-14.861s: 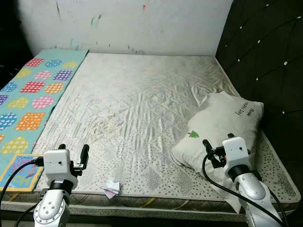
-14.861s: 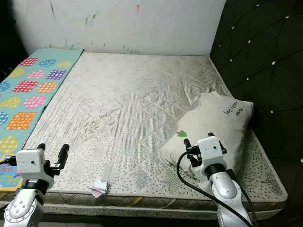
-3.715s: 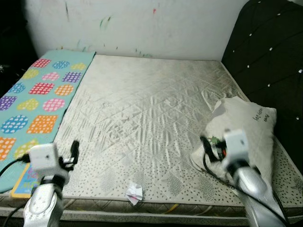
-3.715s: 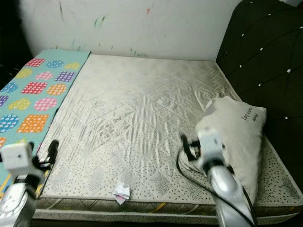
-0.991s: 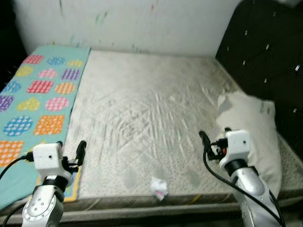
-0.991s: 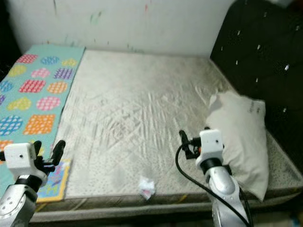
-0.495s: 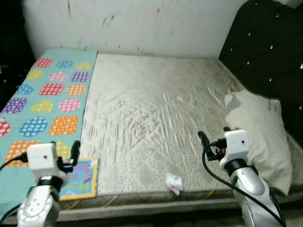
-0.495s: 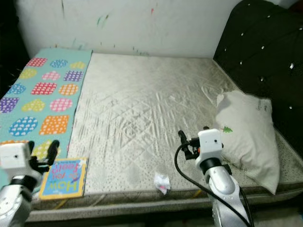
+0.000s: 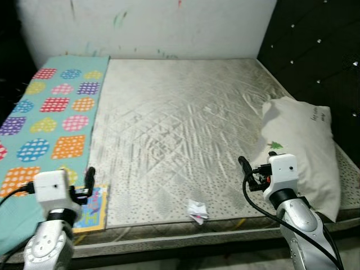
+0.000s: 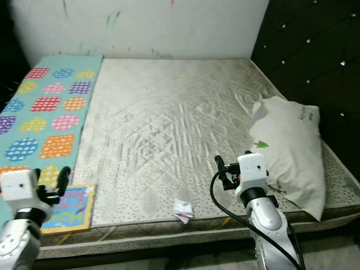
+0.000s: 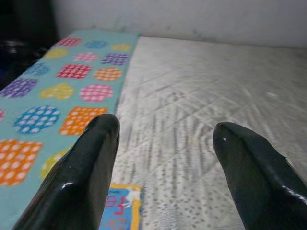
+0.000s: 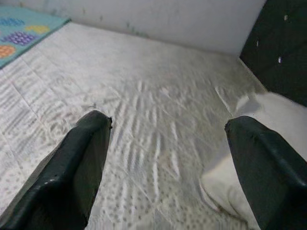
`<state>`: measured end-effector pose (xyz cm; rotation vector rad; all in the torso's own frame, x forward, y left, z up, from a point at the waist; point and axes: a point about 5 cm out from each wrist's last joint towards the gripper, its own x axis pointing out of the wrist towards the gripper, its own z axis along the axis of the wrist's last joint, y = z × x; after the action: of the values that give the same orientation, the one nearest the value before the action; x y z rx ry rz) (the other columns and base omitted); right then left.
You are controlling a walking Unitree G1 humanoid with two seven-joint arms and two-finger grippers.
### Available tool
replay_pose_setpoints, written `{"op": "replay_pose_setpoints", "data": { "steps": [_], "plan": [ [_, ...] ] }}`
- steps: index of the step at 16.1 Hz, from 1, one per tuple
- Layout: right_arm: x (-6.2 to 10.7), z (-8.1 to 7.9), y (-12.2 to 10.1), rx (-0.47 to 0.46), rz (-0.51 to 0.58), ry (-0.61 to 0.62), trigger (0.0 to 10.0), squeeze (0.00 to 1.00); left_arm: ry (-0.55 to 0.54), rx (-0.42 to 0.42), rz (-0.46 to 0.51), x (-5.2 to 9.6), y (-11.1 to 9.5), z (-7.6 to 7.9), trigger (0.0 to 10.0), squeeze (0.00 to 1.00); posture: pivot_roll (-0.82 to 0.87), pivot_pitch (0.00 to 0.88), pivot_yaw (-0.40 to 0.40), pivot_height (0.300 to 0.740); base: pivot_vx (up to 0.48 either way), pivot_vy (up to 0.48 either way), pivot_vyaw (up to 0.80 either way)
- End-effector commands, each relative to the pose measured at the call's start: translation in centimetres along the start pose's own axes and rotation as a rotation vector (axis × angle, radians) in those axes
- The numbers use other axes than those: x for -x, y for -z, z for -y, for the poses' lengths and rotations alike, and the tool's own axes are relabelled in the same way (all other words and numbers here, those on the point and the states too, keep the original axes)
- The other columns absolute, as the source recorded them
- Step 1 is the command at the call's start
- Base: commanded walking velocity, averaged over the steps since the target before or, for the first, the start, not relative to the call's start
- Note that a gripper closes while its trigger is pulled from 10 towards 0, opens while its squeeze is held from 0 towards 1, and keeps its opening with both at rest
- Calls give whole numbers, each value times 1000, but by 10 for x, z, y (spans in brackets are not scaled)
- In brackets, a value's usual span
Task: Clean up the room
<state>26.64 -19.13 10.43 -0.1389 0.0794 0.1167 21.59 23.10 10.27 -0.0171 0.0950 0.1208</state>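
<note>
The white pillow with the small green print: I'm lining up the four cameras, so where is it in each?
Left eye: white pillow, right side, by the dark headboard.
Right eye: same, at right.
Left wrist: not in it.
Right wrist: beside one finger.
Shared landmark: quilted mattress.

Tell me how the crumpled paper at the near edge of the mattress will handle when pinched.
The crumpled paper looks thin and creased, so it will likely be very light and crush further under the fingers. Its irregular folds suggest it will not roll, but a nudge could slide it off the mattress edge it lies beside. It seems unlikely to break.
</note>
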Motion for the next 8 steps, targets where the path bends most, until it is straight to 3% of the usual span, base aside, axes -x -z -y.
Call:
{"op": "replay_pose_setpoints", "data": {
  "steps": [1, 4, 8],
  "plan": [
    [1, 2, -2, -4, -1, 8, 10000, 0, -1, -15, -6, 3, 2, -3, 10000, 0, -82, 18, -43, 740, 0, 0, 0],
    [8, 4, 2, -3, -6, 3, 10000, 0, 4, 6, -32, 11, 8, -1, 10000, 0, -83, 33, -43, 740, 0, 0, 0],
    [9, 0, 1, 1, -4, -24, 10000, 0, 20, 4, -31, 10, 7, 3, 10000, 0, -86, 41, -41, 740, 0, 0, 0]
  ]
}}
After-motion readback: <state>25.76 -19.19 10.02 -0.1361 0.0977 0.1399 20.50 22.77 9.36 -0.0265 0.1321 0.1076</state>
